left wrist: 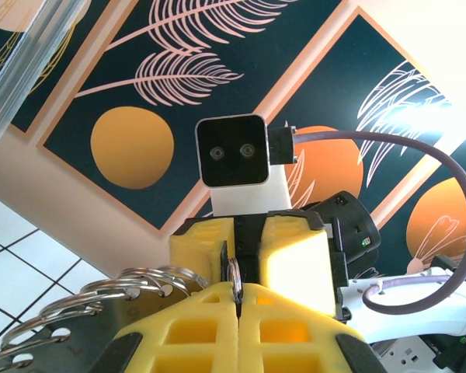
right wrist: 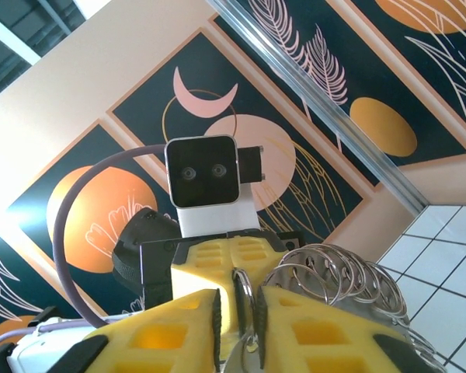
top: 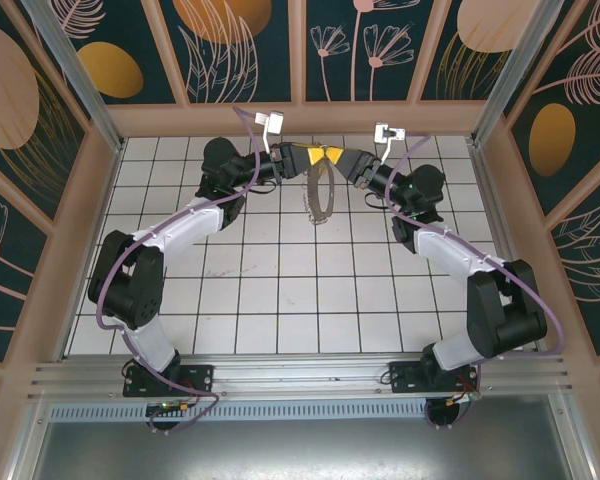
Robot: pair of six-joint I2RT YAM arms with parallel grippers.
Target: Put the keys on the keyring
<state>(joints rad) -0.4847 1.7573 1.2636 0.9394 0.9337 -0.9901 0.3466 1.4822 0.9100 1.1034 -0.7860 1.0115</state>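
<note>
Reaching across the white tiled tabletop (top: 280, 300), the left arm (top: 180, 232) and right arm (top: 450, 250) bend inward and meet tip to tip above the middle of the far edge. The keyring (top: 321, 195) hangs down from that meeting point, showing as a long open loop to the overhead camera. Whether its lower end touches the tiles I cannot tell. It is fringed with silvery pieces (left wrist: 101, 301). The left gripper (top: 300, 158) is clenched. In its wrist view the yellow fingers (left wrist: 295, 330) press together with no gap, and a metal loop (left wrist: 234, 277) of the keyring stands pinched in the seam at their tips. The fringe fans out to the lower left, just beside them. The right gripper (top: 336, 156) faces it, almost touching. In the right wrist view, this gripper's fingers (right wrist: 179, 330) stand a narrow slot apart. A thin ring (right wrist: 244, 299) sits upright in that slot, with a small holed tag (right wrist: 252, 347) hanging below it. Whether the pads actually press the ring I cannot tell. A bunch of wire coils (right wrist: 334, 268) curls just right of those fingers.
</note>
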